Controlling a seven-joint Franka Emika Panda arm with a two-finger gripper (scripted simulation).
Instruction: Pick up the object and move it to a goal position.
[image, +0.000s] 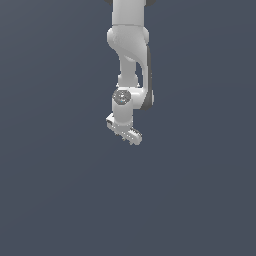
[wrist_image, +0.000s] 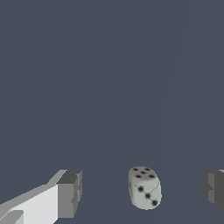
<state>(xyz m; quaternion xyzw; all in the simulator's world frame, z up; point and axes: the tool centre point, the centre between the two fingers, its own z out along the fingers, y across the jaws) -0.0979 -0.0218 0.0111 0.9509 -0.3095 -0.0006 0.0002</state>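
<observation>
The die (wrist_image: 145, 187) sits between the gripper (wrist_image: 142, 192) fingers (wrist_image: 70, 193), untouched; jaws spread wide. The arm (image: 129, 55) hangs straight down.

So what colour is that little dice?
The dice is off-white with black dots, clearest in the wrist view.
</observation>
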